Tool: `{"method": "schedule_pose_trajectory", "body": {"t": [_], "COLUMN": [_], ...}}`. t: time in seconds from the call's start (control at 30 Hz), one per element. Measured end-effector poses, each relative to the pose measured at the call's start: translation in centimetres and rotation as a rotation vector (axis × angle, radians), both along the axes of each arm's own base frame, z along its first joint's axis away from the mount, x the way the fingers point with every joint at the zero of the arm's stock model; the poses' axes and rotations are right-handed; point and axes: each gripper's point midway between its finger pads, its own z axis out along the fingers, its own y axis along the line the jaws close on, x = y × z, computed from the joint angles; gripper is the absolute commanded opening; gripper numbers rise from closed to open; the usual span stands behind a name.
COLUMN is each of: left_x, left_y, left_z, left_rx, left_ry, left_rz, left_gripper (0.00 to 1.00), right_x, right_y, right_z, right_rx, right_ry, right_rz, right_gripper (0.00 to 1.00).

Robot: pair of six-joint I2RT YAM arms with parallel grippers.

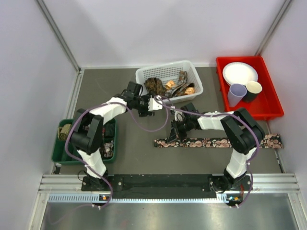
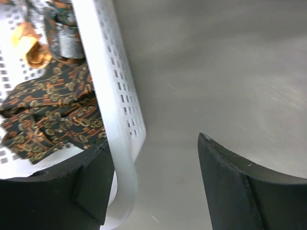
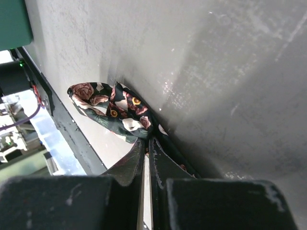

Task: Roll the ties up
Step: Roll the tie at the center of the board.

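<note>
Right claw (image 3: 147, 143) is clenched on the floral tie (image 3: 112, 108), nipping a doubled-over end whose small loop bulges ahead of the tips. Left claw (image 2: 151, 143) is released: its fingers (image 2: 249, 187) stand well apart, the wall of the white mesh basket (image 2: 120, 110) is just beside one of them, and nothing is held between.

From above, the grey table (image 1: 144, 160) carries everything. The floral tie lies flat and straight on it, running from just short of the middle out toward 4 o'clock, with its folded end at the middle. The basket sits at 12 o'clock with unrolled ties heaped inside, a dark chain-print tie (image 2: 53, 120) lying against its wall.

These ties look light, limp and somewhat slick, so a roll would likely slacken or spring open unless kept pinched. The best hold, I judge, is across the full width at the folded end, turning it over itself while the flat length is kept from sliding.
</note>
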Motion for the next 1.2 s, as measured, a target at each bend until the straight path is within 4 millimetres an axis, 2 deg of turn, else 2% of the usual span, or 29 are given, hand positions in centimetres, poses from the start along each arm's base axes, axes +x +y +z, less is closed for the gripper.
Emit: {"method": "schedule_pose_trajectory", "body": {"t": [0.23,0.3,0.33,0.43,0.47,0.57,0.7,0.77,0.8,0.87,0.9,1.07,1.17,1.2], "left_x": [-5.8,-6.7,-6.8,-6.5,-6.2,-4.1,-1.1,0.4,1.2,2.0,2.3,1.9,0.5,-0.1], "left_y": [3.1,3.5,3.7,3.7,3.7,3.0,2.1,1.7,1.4,1.2,1.1,0.3,0.5,0.6], "left_z": [-0.6,-0.9,-0.9,-1.2,-1.4,-0.9,-0.4,-0.3,-0.1,0.0,0.1,0.6,0.8,0.8], "left_rx": [0.051,0.052,0.052,0.043,0.037,0.005,-0.027,-0.038,-0.047,-0.056,-0.061,-0.101,-0.092,-0.084], "left_ry": [0.083,0.095,0.098,0.123,0.131,0.112,0.048,0.023,0.003,-0.019,-0.031,-0.033,-0.03,-0.025], "left_rz": [-0.015,-0.003,0.01,0.061,0.077,0.133,0.173,0.19,0.196,0.201,0.201,0.144,0.057,0.018], "left_gripper": [0.73,0.68,0.6,0.44,0.34,0.21,0.18,0.21,0.26,0.41,0.52,0.68,0.75,0.81], "right_x": [-0.3,-0.4,-0.4,-0.4,-0.4,-0.4,-0.4,-0.4,-0.4,-0.4,-0.4,-0.2,-0.1,-0.1], "right_y": [0.6,0.6,0.6,0.6,0.6,0.5,0.5,0.5,0.5,0.5,0.5,0.5,0.6,0.6], "right_z": [0.1,0.1,0.1,0.1,0.1,0.1,0.1,0.1,0.1,0.1,0.1,0.1,0.1,0.1], "right_rx": [0.009,0.01,0.01,0.008,0.007,0.005,0.004,0.004,0.003,0.001,0.002,0.004,0.007,0.008], "right_ry": [-0.048,-0.054,-0.054,-0.049,-0.044,-0.032,-0.026,-0.024,-0.021,-0.021,-0.021,-0.03,-0.04,-0.044], "right_rz": [0.054,0.063,0.063,0.06,0.056,0.046,0.039,0.037,0.033,0.031,0.031,0.031,0.036,0.038], "right_gripper": [0.0,0.0,0.0,0.0,0.0,0.0,0.0,0.0,0.0,0.0,0.0,0.0,0.0,0.0]}}
